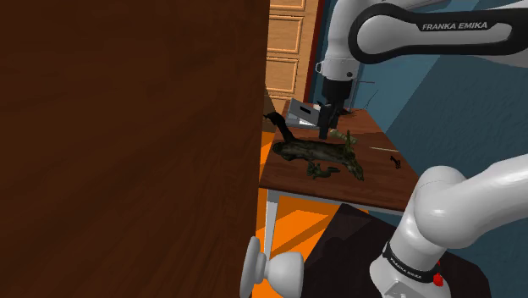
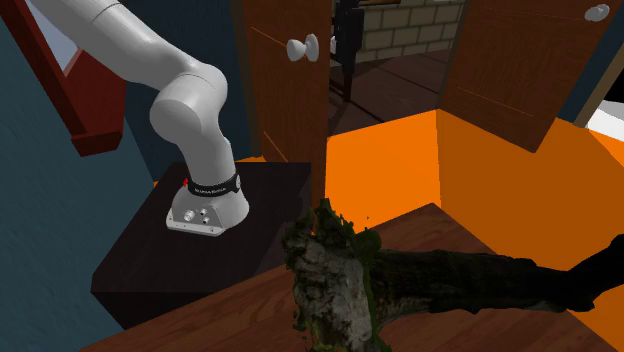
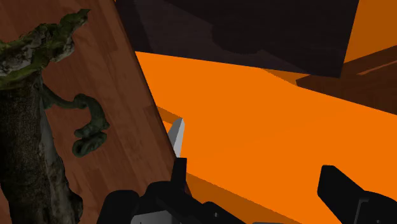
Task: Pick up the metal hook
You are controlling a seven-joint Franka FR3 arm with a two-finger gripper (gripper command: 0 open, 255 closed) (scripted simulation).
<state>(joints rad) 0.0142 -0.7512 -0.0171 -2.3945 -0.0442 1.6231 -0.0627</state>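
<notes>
The hook (image 1: 394, 159) is probably the dark greenish curled piece near the table's front edge in the shoulder view. It lies right by the branch (image 1: 320, 155), on its near side, and its curled shape shows clearly from the wrist.

The gripper (image 1: 326, 131) hangs over the branch's far side, and its tips are hard to separate from the dark bark behind them. From the wrist the gripper (image 3: 257, 184) is plainer: its black fingers (image 3: 180, 172) stand wide apart with nothing between them but orange floor (image 3: 267, 108).

The branch (image 3: 28, 133) is gnarled and rough-barked with green moss, and the probable hook lies beside it on the table's brown wood grain (image 3: 124, 121). A white table leg (image 3: 178, 137) shows past the table's edge. In the second exterior view the branch (image 2: 335, 285) looms close and is cut off at the bottom edge.

A brown door (image 1: 127, 144) with a pale knob (image 1: 271, 269) blocks the shoulder view's left. The second exterior view shows the arm's base (image 2: 208, 205) bolted on the dark stand (image 2: 150, 260).
</notes>
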